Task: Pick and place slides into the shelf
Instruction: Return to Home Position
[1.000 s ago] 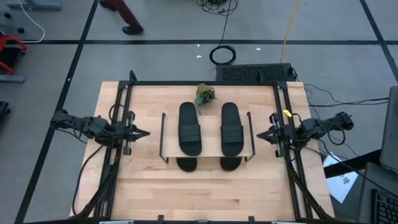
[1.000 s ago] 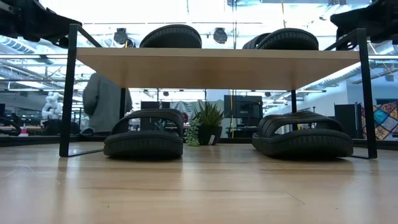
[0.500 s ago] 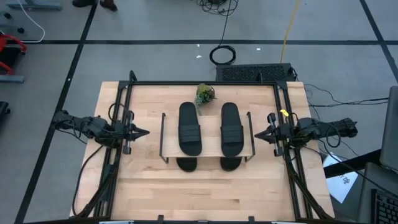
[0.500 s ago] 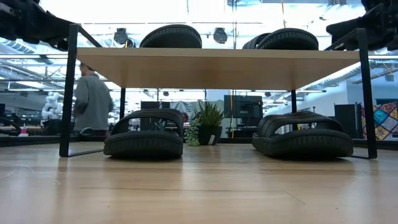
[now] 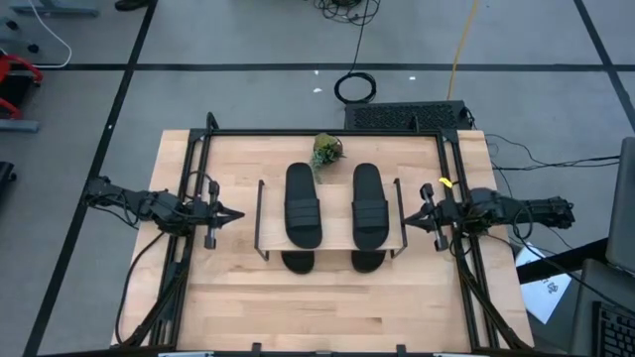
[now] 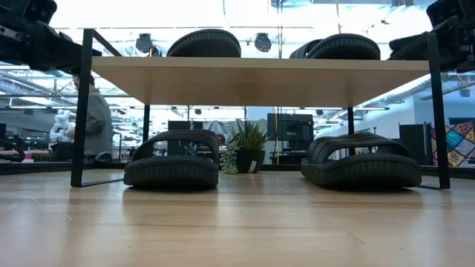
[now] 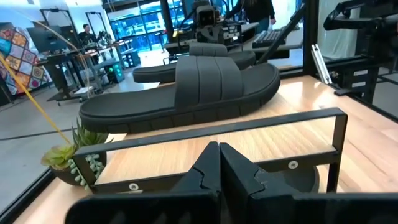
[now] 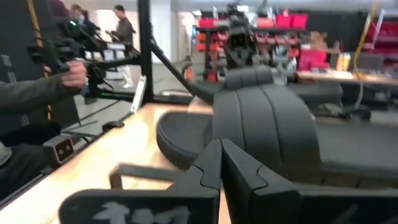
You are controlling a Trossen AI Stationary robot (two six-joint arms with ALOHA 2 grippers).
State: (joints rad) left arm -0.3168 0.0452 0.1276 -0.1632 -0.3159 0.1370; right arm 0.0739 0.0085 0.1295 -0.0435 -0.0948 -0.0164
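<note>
Light wooden desk [image 5: 317, 307] is filling the centre of the high view, with a black frame running along its edges; grey floor with black tape lines is showing all round it. The shelf [image 5: 335, 213] is standing mid-desk. Two slides [image 5: 304, 205] are lying side by side on its top board, apart from each other; two more are sitting on the desk under it, with their ends poking out past the board's lower edge in the high view. In the low view those lower two [image 6: 171, 159] are resting flat on the wood between the thin black legs, one left and one right. A small potted plant [image 5: 326, 150] is standing just beyond the shelf's upper edge.

The left gripper [image 5: 236, 213] is hanging at centre left, near the shelf's left end but not touching it; its fingers are pinched together on nothing. The right gripper [image 5: 407, 220] is hanging at centre right, just beside the shelf's right end; its fingers are also pinched together and holding nothing.

A coiled black cable [image 5: 355, 88] is lying on the floor at top centre, and a black grille box [image 5: 407, 116] is sitting against the desk's upper edge. A person [image 6: 93, 122] in grey is standing far left in the low view, behind the shelf leg. Behind the desk there, a bright room with glass panels and monitors is showing.
</note>
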